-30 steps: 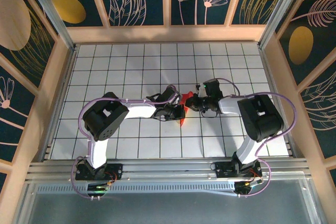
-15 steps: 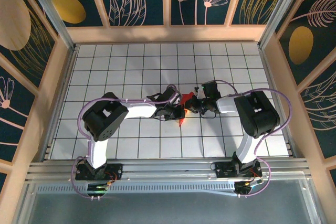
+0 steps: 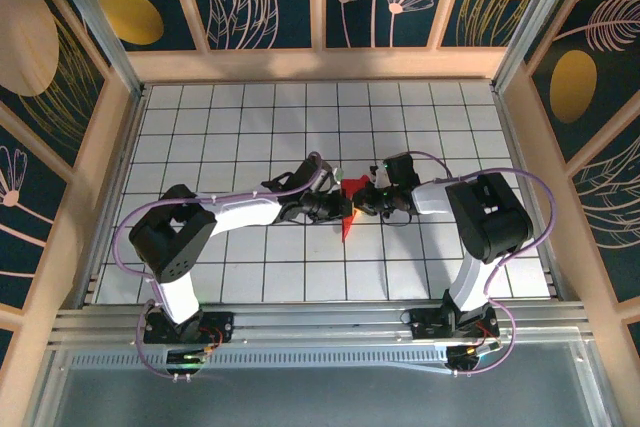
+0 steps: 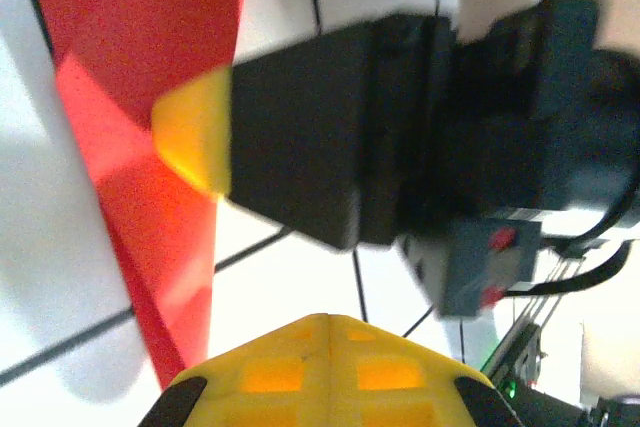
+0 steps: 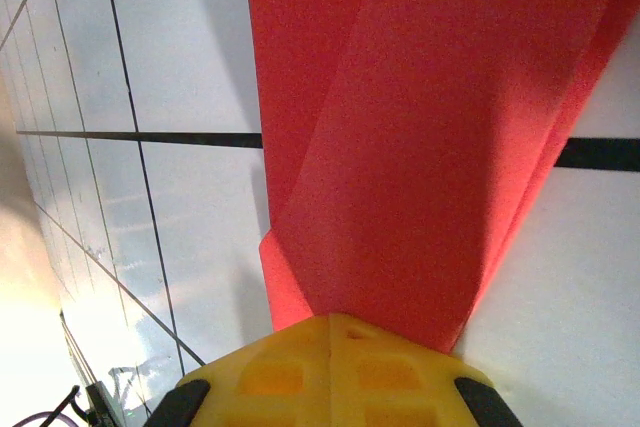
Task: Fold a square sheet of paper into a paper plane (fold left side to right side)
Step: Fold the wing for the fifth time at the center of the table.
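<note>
Overhead view: the folded red paper (image 3: 346, 225) lies near the middle of the white gridded table (image 3: 250, 127), a slim red shape with its point toward the arm bases. The two arms meet over it from either side. The left gripper (image 3: 338, 210) is at its left edge and the right gripper (image 3: 363, 199) at its upper right, and their tips almost touch. Right wrist view: the right gripper (image 5: 328, 347) has its yellow fingertips pressed together, and the creased, layered paper (image 5: 430, 147) fans out from beneath them, so it is pressed down on the table. Left wrist view: the left gripper (image 4: 325, 347) is likewise clenched. The narrow end of the paper (image 4: 150, 97) reaches its left fingertip, but blur leaves it unclear whether the sheet is caught there. The right gripper's yellow tip (image 4: 195, 142) lies against the paper.
</note>
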Robot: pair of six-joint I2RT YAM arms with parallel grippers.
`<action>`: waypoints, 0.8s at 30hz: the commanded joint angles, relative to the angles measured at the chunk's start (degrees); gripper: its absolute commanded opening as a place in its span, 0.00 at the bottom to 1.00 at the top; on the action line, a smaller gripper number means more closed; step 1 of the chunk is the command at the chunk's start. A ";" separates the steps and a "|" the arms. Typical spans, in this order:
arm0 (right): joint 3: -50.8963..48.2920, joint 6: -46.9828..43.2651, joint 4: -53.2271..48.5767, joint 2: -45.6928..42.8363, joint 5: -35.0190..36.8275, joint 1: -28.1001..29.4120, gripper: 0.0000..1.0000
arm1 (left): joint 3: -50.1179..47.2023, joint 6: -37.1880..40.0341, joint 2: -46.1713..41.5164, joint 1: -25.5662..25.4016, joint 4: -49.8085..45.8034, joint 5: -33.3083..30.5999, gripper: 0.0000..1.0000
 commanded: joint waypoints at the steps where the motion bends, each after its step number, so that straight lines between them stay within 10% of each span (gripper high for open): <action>1: -1.00 -1.58 -6.44 2.83 5.93 0.57 0.00 | -1.80 -2.50 1.01 -0.15 2.15 5.01 0.00; 24: -0.46 -2.10 -7.99 3.35 7.45 0.90 0.00 | -1.14 -1.12 5.98 -1.21 0.60 4.29 0.00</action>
